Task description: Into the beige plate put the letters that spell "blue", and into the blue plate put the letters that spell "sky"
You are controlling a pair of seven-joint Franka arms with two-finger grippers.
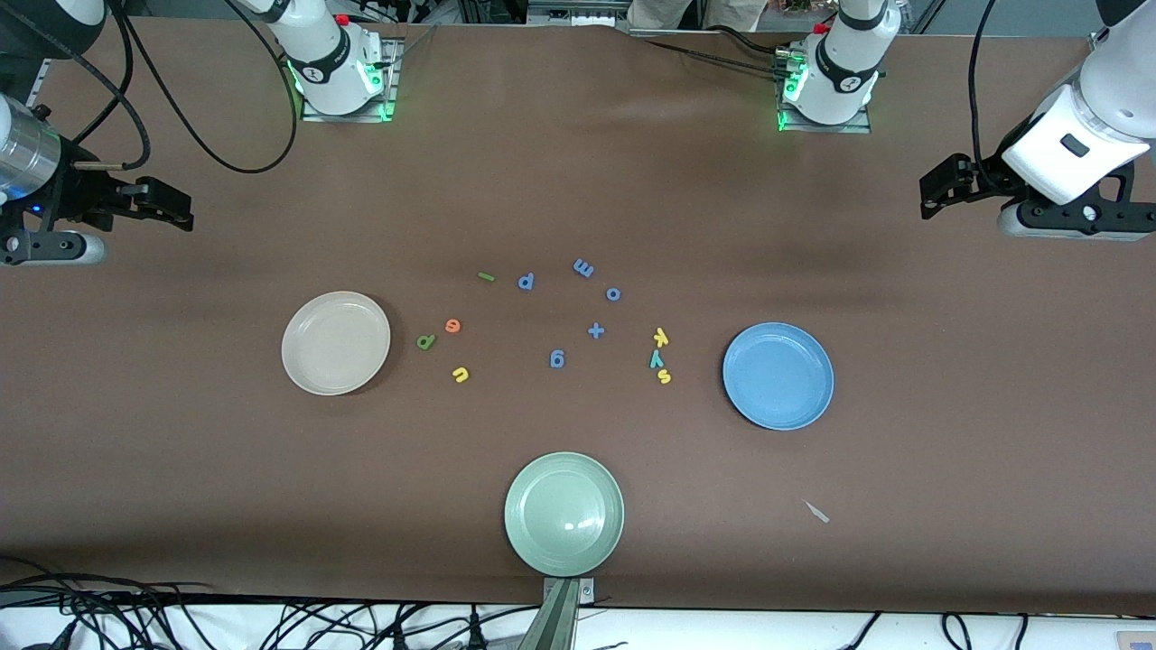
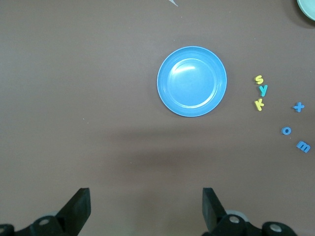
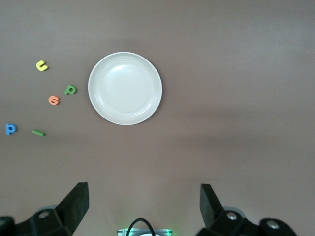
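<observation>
The beige plate [image 1: 336, 343] [image 3: 125, 88] lies toward the right arm's end. Beside it are the olive b [image 1: 425, 341] [image 3: 70, 89], orange e [image 1: 452, 325] [image 3: 53, 100], yellow u [image 1: 461, 374] [image 3: 42, 65] and green l [image 1: 486, 277] [image 3: 38, 132]. The blue plate [image 1: 778, 376] [image 2: 192, 81] lies toward the left arm's end, with yellow k [image 1: 661, 338] [image 2: 259, 103], teal y [image 1: 657, 358] [image 2: 264, 90] and yellow s [image 1: 665, 376] [image 2: 259, 79] in a row beside it. Both plates hold nothing. My left gripper [image 1: 935, 194] [image 2: 145, 194] and right gripper [image 1: 172, 206] [image 3: 142, 189] hover open and empty over the table's two ends.
A pale green plate [image 1: 564, 514] sits near the front edge. Blue letters p [image 1: 526, 282], m [image 1: 583, 268], o [image 1: 613, 293], g [image 1: 556, 358] and a blue plus [image 1: 595, 330] lie scattered between the two letter groups. A small pale scrap [image 1: 816, 512] lies nearer the front camera than the blue plate.
</observation>
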